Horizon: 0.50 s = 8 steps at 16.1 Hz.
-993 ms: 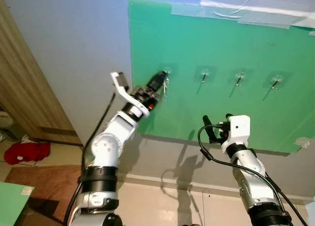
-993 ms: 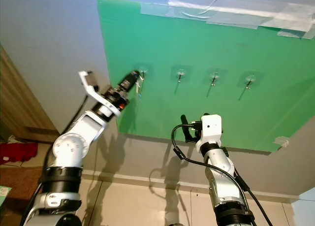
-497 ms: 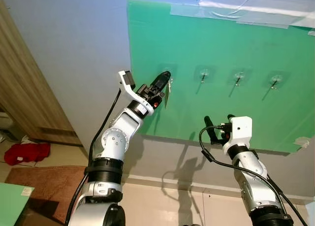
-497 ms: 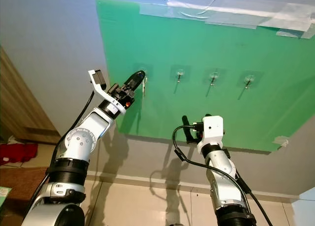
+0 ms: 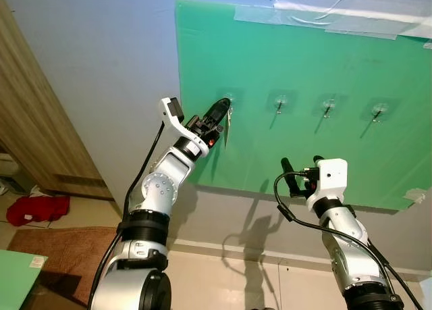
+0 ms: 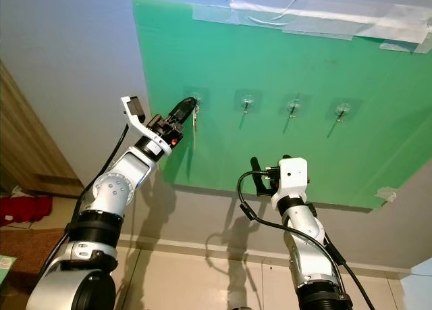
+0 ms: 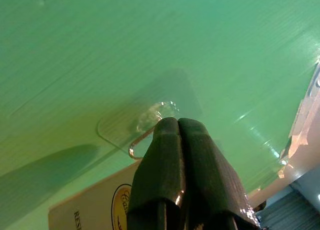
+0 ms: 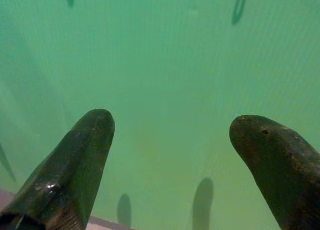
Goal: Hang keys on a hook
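- Green board [image 5: 324, 148], matte and faintly streaked, is taped along its top edge to a pale blue-grey wall, with a wooden door off to the robot's left
- Four small metal hooks on clear adhesive pads run in a row across the board; the leftmost hook [image 5: 229, 98] is the one in play
- Left gripper [image 5: 219, 110] is raised to that hook, its black fingers [image 7: 172, 155] pressed together on the keys [image 5: 227, 126], whose ring and pale flat tag hang just below the tips
- From the left wrist view, the hook's glossy pad [image 7: 145, 117] lies straight ahead of the jaws, just past the tips, and the wire ring seems to sit at it; whether it is over the prong I cannot tell
- Hook prong points up and out from the board, so the ring likely must drop onto it
- Right gripper [image 5: 297, 178] idles well below the row, fingers [image 8: 80, 165] spread wide, much farther from the hook
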### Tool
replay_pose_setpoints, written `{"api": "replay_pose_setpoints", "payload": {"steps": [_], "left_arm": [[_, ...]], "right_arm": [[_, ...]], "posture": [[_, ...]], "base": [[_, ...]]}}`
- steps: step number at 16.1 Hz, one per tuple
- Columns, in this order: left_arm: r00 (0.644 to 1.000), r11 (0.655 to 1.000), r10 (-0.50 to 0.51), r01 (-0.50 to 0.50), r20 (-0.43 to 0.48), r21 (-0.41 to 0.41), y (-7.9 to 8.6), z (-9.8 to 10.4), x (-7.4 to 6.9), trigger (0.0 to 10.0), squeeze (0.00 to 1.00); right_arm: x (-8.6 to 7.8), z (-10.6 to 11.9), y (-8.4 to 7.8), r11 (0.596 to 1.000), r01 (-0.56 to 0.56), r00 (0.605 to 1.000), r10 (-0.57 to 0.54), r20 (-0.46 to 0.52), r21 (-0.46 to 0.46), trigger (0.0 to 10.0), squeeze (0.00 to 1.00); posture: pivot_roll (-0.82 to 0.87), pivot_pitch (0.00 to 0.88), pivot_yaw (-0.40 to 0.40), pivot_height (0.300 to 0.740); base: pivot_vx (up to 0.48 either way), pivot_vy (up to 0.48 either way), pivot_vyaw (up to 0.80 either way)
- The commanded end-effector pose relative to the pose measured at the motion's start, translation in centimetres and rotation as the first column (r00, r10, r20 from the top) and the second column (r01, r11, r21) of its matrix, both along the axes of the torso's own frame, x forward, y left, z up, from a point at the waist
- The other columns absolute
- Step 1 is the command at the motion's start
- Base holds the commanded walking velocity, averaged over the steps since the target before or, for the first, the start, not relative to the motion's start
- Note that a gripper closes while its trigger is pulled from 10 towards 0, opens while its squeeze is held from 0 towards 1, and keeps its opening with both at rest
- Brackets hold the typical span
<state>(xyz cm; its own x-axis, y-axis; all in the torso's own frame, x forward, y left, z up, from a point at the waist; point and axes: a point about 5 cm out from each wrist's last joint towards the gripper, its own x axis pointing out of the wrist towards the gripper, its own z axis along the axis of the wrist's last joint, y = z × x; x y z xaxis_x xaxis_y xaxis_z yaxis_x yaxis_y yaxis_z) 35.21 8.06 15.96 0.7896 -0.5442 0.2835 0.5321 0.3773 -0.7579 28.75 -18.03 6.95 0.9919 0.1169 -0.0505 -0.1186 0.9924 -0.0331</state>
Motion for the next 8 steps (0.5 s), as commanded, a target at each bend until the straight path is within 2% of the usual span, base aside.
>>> {"api": "replay_pose_setpoints", "payload": {"steps": [1, 8], "left_arm": [[1.0, 1.0, -0.002, 0.002, 0.013, 0.014, -0.04, 0.26, 0.29, 0.0, 0.0], [0.998, 0.999, 0.053, -0.053, -0.036, -0.012, 0.63, -0.38, 1.27, 0.0, 0.0]], "right_arm": [[-0.12, 0.14, -0.48, 1.0, 0.012, 1.0, -0.012, -0.001, -0.002, 10.0, 0.0], [-0.26, 0.17, -0.73, 1.0, 0.018, 1.0, -0.018, -0.003, -0.006, 10.0, 0.0]], "posture": [[-0.08, 0.0, 0.016, 0.74], [-0.09, 0.0, 0.018, 0.74]], "base": [[0.0, 0.0, 0.0], [0.0, 0.0, 0.0]]}}
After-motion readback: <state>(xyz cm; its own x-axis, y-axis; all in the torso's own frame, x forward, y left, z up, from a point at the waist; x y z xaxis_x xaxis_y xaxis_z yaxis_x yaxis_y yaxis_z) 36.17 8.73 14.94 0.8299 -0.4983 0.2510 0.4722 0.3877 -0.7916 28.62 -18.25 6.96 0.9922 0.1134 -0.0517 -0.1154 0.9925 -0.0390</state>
